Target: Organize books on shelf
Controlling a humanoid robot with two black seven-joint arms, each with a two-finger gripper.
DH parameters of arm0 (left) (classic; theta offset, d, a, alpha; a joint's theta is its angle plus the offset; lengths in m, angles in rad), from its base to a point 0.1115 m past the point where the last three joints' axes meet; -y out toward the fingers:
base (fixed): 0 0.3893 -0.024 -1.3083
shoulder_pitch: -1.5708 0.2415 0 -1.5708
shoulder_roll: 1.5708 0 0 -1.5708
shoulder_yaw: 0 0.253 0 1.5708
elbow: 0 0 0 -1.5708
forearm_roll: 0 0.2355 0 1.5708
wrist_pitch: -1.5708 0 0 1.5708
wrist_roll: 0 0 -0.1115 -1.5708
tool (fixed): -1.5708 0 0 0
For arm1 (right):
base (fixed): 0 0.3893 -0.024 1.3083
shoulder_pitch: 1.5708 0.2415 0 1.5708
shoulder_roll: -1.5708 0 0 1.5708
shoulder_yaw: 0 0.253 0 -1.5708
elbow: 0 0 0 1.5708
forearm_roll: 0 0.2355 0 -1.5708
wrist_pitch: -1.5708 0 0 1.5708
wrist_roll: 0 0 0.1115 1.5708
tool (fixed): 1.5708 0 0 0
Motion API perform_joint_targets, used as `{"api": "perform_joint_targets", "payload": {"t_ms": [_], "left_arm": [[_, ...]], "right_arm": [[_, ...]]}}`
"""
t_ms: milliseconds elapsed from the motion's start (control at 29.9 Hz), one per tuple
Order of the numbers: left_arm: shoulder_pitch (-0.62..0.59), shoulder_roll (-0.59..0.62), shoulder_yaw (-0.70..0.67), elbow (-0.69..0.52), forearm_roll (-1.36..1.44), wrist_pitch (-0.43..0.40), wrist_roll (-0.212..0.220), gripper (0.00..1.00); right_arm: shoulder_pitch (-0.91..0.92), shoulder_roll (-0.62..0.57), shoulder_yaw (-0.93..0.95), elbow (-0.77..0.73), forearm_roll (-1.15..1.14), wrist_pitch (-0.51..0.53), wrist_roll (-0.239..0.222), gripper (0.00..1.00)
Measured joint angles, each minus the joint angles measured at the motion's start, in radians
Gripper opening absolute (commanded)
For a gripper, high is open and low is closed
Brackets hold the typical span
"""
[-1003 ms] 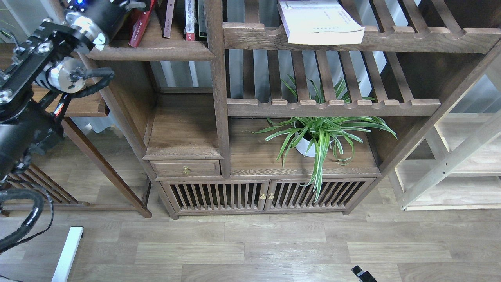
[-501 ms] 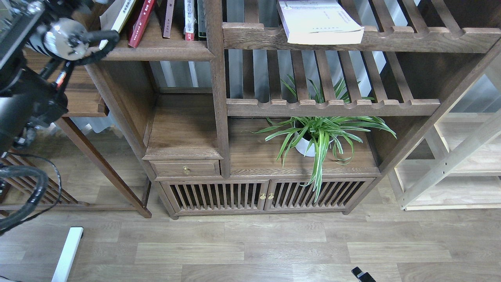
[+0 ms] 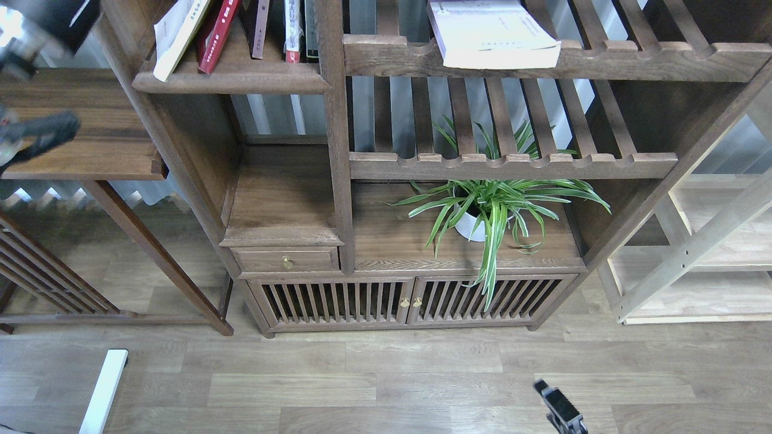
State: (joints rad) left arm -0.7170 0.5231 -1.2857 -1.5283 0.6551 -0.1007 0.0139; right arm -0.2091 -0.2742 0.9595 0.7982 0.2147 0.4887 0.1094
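Observation:
The shelf (image 3: 232,81) is a solid dark-brown board at the top left of the bookcase. A white and yellow-green book (image 3: 176,37) leans on it at the left, with the red book (image 3: 218,33) leaning beside it. Slim brown, white-red and dark volumes stand to their right. The pale lavender-white book (image 3: 494,33) lies flat on the slatted upper shelf to the right. Only blurred parts of my left arm (image 3: 36,135) show at the left edge; its gripper is out of view. My right gripper (image 3: 561,410) shows small and dark at the bottom edge, far below the books.
A potted spider plant (image 3: 491,208) stands on the cabinet top under the slatted shelves. A dark side table (image 3: 84,150) is at the left. A pale light-wood rack (image 3: 711,241) is at the right. A white bar (image 3: 105,389) lies on the floor.
My left arm has drawn back to the left and mostly left the view, uncovering the white and yellow-green book leaning on the shelf. My right gripper has risen a little at the bottom.

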Motion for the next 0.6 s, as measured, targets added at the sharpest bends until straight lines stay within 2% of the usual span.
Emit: {"api": "perform_joint_targets", "payload": {"t_ms": [100, 201, 301, 435, 602], "left_arm": [[0.100, -0.006, -0.081, -0.052, -0.026, -0.077, -0.035, 0.96], [0.161, -0.010, -0.119, -0.057, -0.080, -0.224, -0.069, 0.96], [0.218, -0.011, -0.127, -0.036, -0.148, -0.350, -0.080, 0.98], [0.302, -0.050, -0.128, 0.007, -0.257, -0.385, -0.082, 0.98], [0.401, -0.173, -0.124, 0.124, -0.354, -0.388, -0.078, 0.98]], "right_arm": [[0.039, 0.001, -0.001, 0.030, -0.002, 0.000, -0.003, 0.99], [0.080, 0.001, -0.010, 0.046, -0.004, 0.000, -0.007, 0.99], [0.123, 0.002, -0.022, 0.049, -0.015, 0.000, -0.010, 0.99], [0.170, -0.009, -0.022, 0.081, -0.020, 0.000, -0.010, 0.99], [0.216, -0.044, -0.014, 0.173, -0.016, 0.000, -0.009, 0.99]]}}
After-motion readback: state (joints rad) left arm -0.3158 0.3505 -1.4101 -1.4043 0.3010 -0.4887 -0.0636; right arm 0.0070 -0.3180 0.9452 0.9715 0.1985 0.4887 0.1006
